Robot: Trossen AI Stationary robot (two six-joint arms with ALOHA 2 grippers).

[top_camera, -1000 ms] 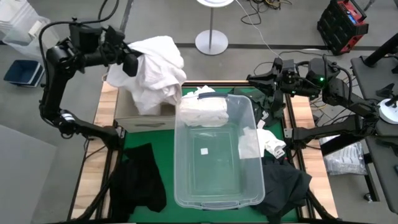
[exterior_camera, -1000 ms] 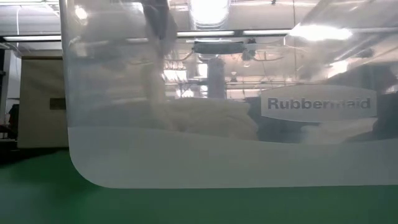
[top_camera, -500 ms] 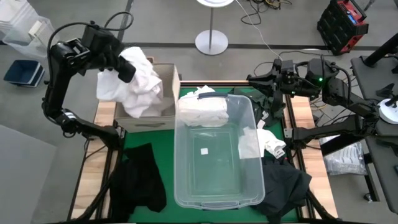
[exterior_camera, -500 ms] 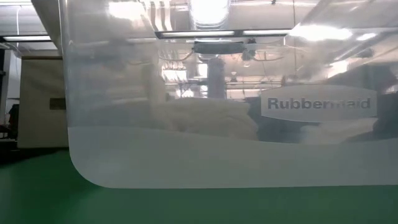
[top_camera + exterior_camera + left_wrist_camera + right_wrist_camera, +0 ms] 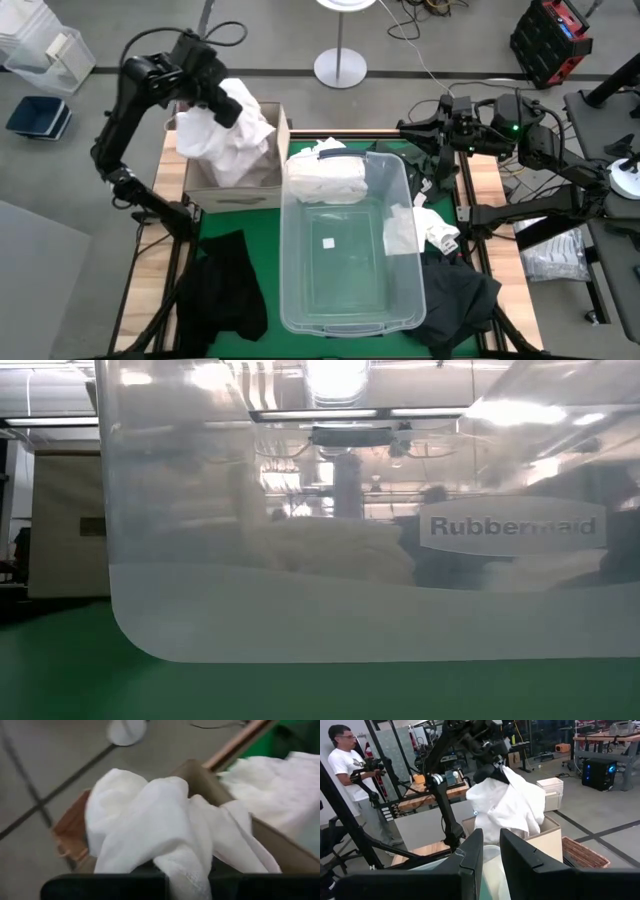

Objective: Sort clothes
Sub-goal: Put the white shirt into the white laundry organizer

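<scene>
My left gripper [image 5: 218, 100] hangs over the beige cardboard box [image 5: 262, 178] at the table's far left, shut on a white garment [image 5: 232, 138]. The clear plastic tub [image 5: 400, 300] fills the table's middle. White clothes [image 5: 325, 180] lie heaped at its far end, and a small white piece [image 5: 400, 232] lies by its right wall. Black clothes lie on the green mat at the near left [image 5: 225, 290] and near right [image 5: 455, 295]. My right gripper [image 5: 491, 865] waits level at the far right, its fingers a narrow gap apart with nothing between them. My left gripper pinches a bunched fold of the white garment [image 5: 186, 862] between its two fingers; how many layers, I cannot tell. The fingers slant down from above. The garment hangs below them in loose folds, and its lower part [image 5: 240, 160] sits inside the cardboard box.
A white sock-like piece [image 5: 438, 232] and dark cloth [image 5: 432, 165] lie right of the tub. The tub's wall [image 5: 350, 610] fills the low view. A person [image 5: 350, 770] stands beyond the table. A lamp base [image 5: 340, 68] stands on the floor behind.
My left gripper has tipped downward and sunk over the box, with the arm swinging toward the table's right. The white garment had spread over the box's right wall toward the tub. It has drawn together and sunk partway into the box.
</scene>
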